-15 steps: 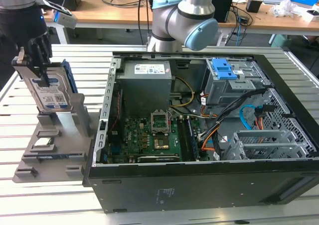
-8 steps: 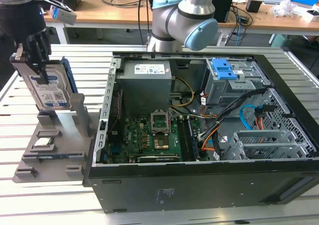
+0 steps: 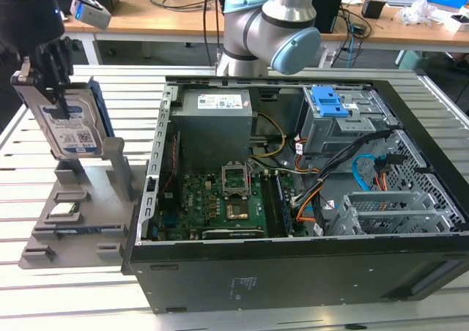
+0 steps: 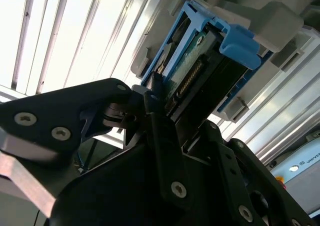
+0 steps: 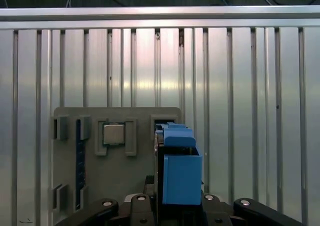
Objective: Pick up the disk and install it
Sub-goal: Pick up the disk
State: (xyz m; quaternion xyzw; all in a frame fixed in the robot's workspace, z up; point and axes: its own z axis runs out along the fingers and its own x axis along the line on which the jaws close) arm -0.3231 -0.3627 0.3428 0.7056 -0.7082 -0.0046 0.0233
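Slatted metal surface [image 3: 80, 294] carrying grey fixture [image 3: 116, 171] at 9 o'clock of open computer case [image 3: 293, 272], exterior view. Claw [image 3: 57, 97] clamped on disk [image 3: 77, 133], upright above fixture. Pickup done; installation in case outstanding.

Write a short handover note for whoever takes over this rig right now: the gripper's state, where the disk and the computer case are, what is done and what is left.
Gripper: shut on the disk, gripping it by its upper edge, upright.
Disk: at the exterior view's left, over the grey holder on the slatted table. Whether it is clear of the holder cannot be told.
Holder: the processor chip sits in its own recess.
Computer case: open, to the exterior view's right of the holder.
Done: the disk is grasped.
Left: the disk is not yet in the case.
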